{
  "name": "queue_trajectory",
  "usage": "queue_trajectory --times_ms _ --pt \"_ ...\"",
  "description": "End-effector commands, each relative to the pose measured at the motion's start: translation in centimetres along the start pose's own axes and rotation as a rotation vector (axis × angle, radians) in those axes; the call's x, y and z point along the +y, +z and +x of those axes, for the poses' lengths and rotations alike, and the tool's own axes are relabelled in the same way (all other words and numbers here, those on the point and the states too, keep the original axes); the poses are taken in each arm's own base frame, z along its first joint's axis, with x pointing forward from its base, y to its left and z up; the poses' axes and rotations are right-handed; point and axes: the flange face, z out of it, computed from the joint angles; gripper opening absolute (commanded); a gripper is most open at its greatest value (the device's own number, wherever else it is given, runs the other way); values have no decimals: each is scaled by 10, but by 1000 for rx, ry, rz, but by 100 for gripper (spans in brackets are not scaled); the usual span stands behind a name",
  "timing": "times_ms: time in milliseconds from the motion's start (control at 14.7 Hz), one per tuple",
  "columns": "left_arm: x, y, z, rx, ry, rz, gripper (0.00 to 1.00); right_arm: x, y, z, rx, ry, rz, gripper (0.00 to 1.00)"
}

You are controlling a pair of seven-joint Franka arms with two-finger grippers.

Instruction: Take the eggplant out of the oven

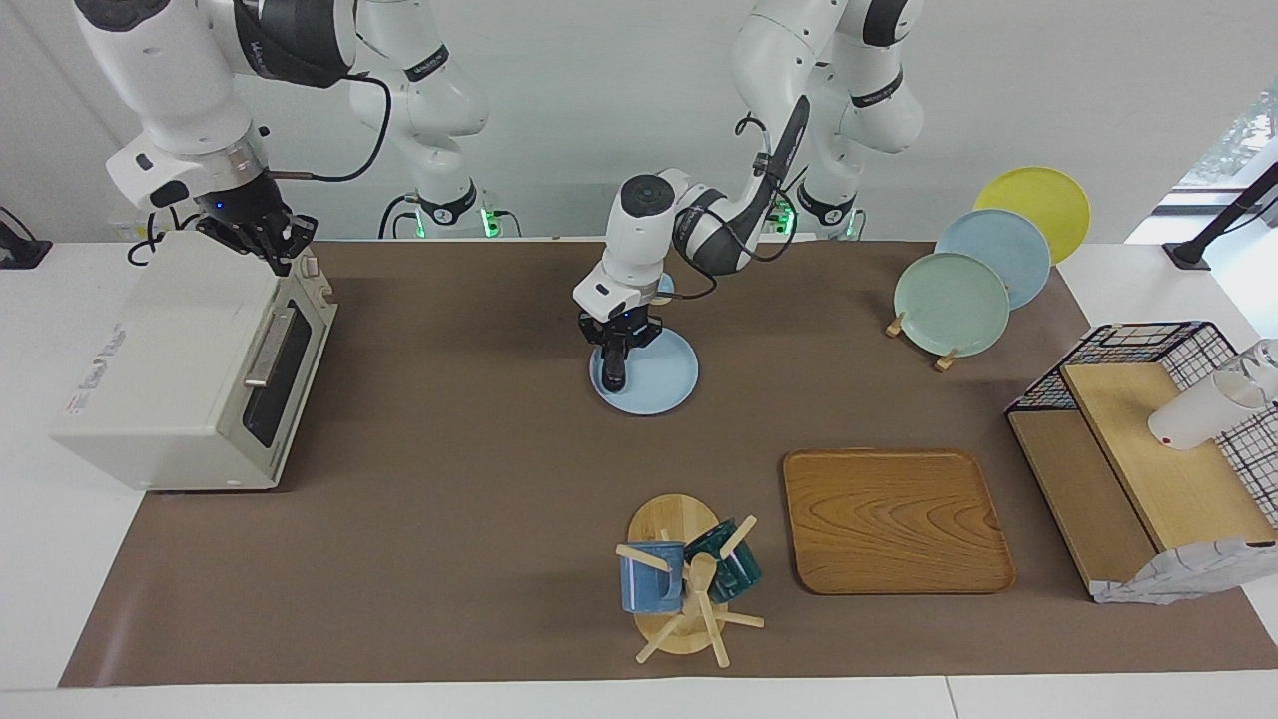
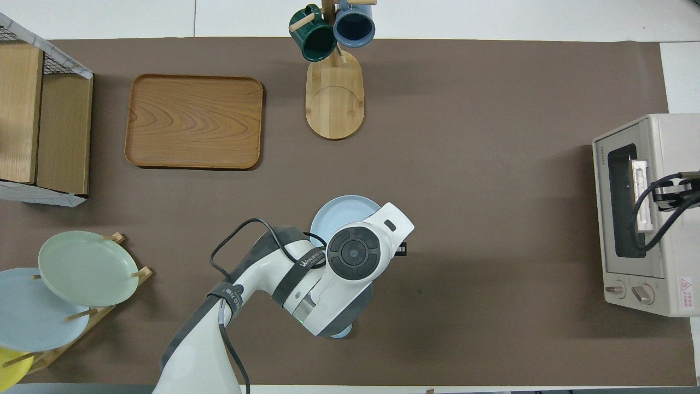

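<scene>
Eggplant: no long dark purple eggplant shows plainly in either view.
Cream-white boxy toaster oven (image 1: 170, 379): it stands at the right arm's end of the surface. Its dark glass door looks closed and the inside cannot be read.
Left gripper (image 1: 614, 371): low over the round pale blue plate (image 1: 667, 387), jaws partly open and closing. The dark shape there may be the fingers or the eggplant; I cannot tell.
Right gripper (image 1: 262, 235): near the top front edge of the oven, above the silver bar handle (image 1: 268, 350). I cannot tell how its jaws stand.
Risk: if the eggplant is pinched only at one end, it could swing or slip onto the plate.
Hidden: in the overhead view the left arm covers most of the plate.
</scene>
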Motion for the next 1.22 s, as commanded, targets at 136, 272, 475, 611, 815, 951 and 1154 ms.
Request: queue_trajectory --times_ms 136,272,475,611,815,951,1154 --pt "-41 -41 38 -32 -92 11 0 -6 -1 6 -28 -42 63 100" --pt "-90 -80 79 -21 -148 9 0 -8 -3 4 -24 -79 66 100" --pt "-167 -127 142 -15 -179 15 0 -12 -2 5 -27 -84 67 100" --pt "-230 -142 181 13 -202 8 0 -27 -5 2 -24 -115 64 100" --pt "-313 -149 212 56 -202 8 0 -19 -4 1 -29 -102 68 100" --pt "-343 -138 238 77 -204 7 0 -17 -3 3 -23 -98 69 100" --pt "-387 -115 278 98 -225 61 0 -13 4 8 -16 -52 66 100"
